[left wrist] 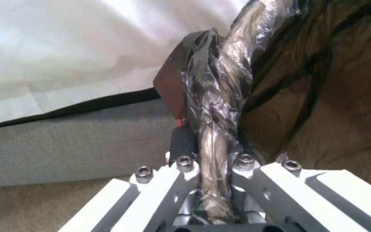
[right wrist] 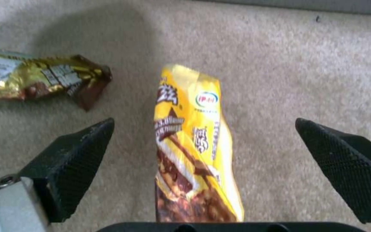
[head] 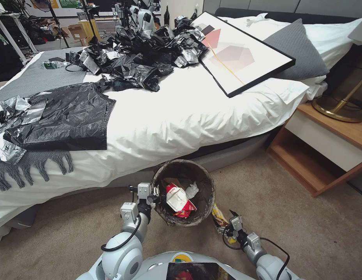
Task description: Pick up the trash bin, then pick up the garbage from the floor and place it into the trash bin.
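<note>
The trash bin, lined with a dark bag, hangs just above the carpet in front of the bed. My left gripper is shut on the left side of its rim; the left wrist view shows the liner-covered rim pinched in the jaws. Inside the bin lie crushed red-and-white cups and a white tissue. My right gripper is low over the floor, open. A yellow snack wrapper lies on the carpet between its two black fingers. A second gold-brown wrapper lies beside it.
The bed stands right behind the bin, carrying crinkled black plastic bags and a framed picture. A wooden nightstand with a brass lamp base stands to the right. Open carpet lies to the right front.
</note>
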Motion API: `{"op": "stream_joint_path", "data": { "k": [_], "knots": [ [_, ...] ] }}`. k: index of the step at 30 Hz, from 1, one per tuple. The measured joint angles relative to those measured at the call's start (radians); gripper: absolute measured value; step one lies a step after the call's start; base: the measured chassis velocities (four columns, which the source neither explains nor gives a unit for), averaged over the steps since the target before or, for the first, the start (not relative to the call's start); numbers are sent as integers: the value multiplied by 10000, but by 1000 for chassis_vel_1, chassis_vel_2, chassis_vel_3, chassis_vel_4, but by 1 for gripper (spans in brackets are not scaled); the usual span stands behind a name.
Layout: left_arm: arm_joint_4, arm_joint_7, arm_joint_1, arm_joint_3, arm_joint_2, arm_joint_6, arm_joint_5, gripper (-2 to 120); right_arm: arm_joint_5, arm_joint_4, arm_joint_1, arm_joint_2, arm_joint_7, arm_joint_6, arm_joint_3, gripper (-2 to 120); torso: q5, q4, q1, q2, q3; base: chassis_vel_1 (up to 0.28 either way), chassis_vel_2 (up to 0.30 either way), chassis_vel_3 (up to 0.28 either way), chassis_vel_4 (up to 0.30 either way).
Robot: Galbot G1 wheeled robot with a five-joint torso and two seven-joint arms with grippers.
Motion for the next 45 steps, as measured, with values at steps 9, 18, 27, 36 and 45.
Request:
{"op": "stream_joint_path", "data": {
  "k": [9,18,27,36,45],
  "knots": [
    [12,2,2,7,-22,-19,5,2,-50,-366,287,232,8,-43,-244,100,0,0,0,0,0,0,0,0,0],
    [11,2,7,-23,12,-40,-2,2,-98,-757,564,401,15,-47,-393,100,0,0,0,0,0,0,0,0,0],
    [17,4,-21,-22,16,-50,-17,2,-102,-1077,734,509,5,-47,-436,100,0,1,0,0,0,0,0,0,0],
    [42,3,-59,-17,18,-57,-34,2,-68,-1363,857,587,-15,-48,-478,96,0,0,0,0,0,0,0,0,0],
    [70,-7,-86,-10,37,-62,-50,2,-26,-1768,1060,677,-106,16,-489,69,0,0,0,0,0,0,0,0,0]
  ]
}}
